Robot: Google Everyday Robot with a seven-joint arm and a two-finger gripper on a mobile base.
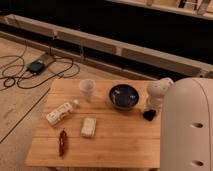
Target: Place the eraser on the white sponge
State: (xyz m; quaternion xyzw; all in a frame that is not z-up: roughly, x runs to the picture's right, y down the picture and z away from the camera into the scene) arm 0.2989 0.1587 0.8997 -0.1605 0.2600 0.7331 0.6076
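The white sponge (89,127), a cream pad with rounded corners, lies flat on the wooden table (120,145), left of centre and towards the front. My gripper (149,114) is down at the table's right side, below the arm's white wrist (159,93) and just right of the dark bowl (123,96). A small black shape shows at the gripper's tip on the tabletop. I cannot tell whether that shape is the eraser or part of the gripper. The gripper is well to the right of the sponge.
A white labelled bottle (61,112) lies on its side at the left. A small white cup (88,90) stands behind the sponge. A red chilli-like item (63,142) lies near the front left. My white body (187,130) fills the right. Cables (30,70) cross the floor.
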